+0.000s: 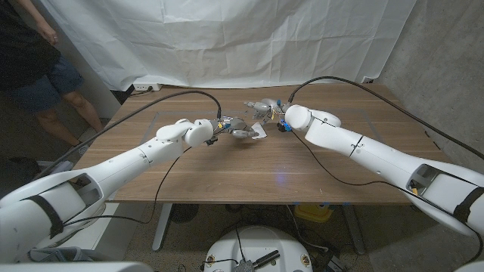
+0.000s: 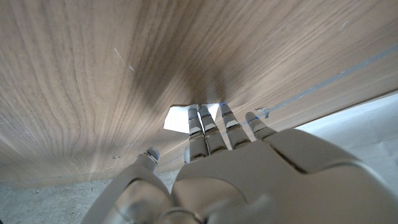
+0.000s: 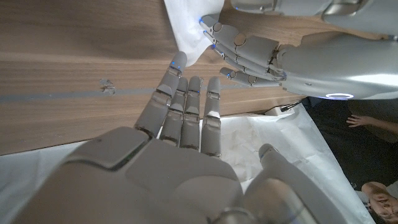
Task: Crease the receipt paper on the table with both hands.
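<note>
The receipt (image 1: 259, 131) is seen as a small white sheet lying on the table (image 1: 249, 170), toward its far middle, between the two hands. Only a small part of it is exposed; its long axis and the way it points cannot be told from the head view. In the left wrist view the receipt (image 2: 176, 118) appears as a bright corner beside the fingertips (image 2: 196, 116) of the left hand (image 2: 249, 162), which are laid close together and extended, with their tips at the edge of the paper. Whether anything is pinched by this hand cannot be told. In the head view the left hand (image 1: 236, 125) is placed just left of the receipt, at the end of an arm reaching in from the near left.

The right hand (image 1: 266, 111) is placed just beyond and right of the receipt. In the right wrist view the right hand (image 3: 180, 143) is shown with its fingers (image 3: 176, 65) straight and held together, one tip above the receipt (image 3: 184, 28); the left hand (image 3: 249, 53) is seen opposite, its fingertips on the same sheet. A firm grip by either hand is not shown.

A white cloth (image 1: 227, 38) hangs behind the table, and a person (image 1: 38, 68) stands at the far left
</note>
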